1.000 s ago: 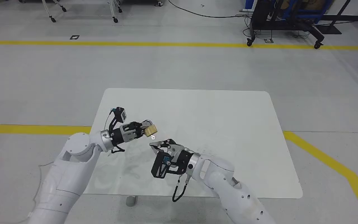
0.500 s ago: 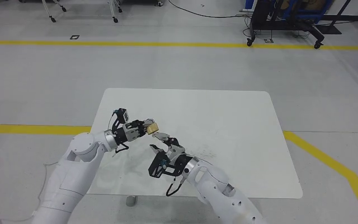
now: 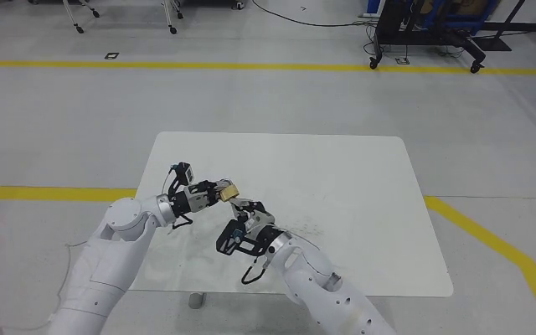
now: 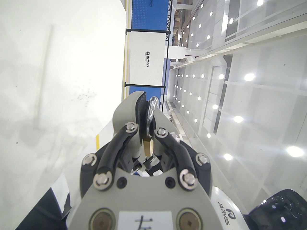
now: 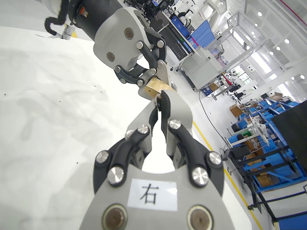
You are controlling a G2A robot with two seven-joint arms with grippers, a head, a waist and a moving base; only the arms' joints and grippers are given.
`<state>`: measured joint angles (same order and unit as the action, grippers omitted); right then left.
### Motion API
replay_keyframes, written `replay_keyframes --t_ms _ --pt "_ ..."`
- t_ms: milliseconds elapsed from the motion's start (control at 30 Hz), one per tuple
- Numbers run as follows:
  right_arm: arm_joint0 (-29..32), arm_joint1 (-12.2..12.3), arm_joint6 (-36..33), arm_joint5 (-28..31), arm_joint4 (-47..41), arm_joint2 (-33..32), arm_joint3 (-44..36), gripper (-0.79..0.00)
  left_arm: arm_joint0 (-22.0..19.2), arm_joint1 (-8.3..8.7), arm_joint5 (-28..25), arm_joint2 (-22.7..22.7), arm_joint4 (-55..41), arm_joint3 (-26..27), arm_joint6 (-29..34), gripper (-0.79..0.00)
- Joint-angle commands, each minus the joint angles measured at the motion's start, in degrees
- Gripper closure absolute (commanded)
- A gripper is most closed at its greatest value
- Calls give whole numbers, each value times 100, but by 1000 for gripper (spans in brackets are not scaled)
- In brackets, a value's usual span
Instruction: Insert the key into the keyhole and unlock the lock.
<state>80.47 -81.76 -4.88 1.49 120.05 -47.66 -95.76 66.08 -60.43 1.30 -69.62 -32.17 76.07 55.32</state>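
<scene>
Just above the near-left part of the white table, two robot arms meet tip to tip. The left gripper is clamped on the brass lock, which is held clear of the tabletop. In the left wrist view the lock sits deep between the closed fingers, with its silver shackle pinched at the tips.

The right gripper comes up from the near side and points at the lock. In the right wrist view its black pads are drawn together at the tips on a small pale piece of metal, apparently the key, though most of it is hidden. The tips are right against the exposed brass end of the lock, which juts out from the left gripper. Whether the key has entered the keyhole cannot be told, and the keyhole itself is hidden behind the fingertips.

Faint dark specks and smudges mark the table beneath the two grippers. Yellow lines run across the grey floor beyond it.
</scene>
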Motion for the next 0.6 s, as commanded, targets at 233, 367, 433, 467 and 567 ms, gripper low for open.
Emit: replay_keyframes --t_ms 233,367,433,467,567 --pt "8 -24 561 709 -1857 -334 171 0 188 17 -647 -117 316 204 -252 0" --pt "-69 25 1124 1431 -2679 -658 404 0 396 41 -1057 -254 542 399 -499 0" --pt "-78 55 1317 1716 -2865 -760 469 0 486 53 -1231 -334 653 484 -634 0" --pt "-75 68 1401 1857 -2988 -807 488 0 528 57 -1318 -371 697 531 -701 0" --pt "-109 105 1472 2207 -3238 -941 544 0 638 66 -1432 -441 758 630 -796 0"
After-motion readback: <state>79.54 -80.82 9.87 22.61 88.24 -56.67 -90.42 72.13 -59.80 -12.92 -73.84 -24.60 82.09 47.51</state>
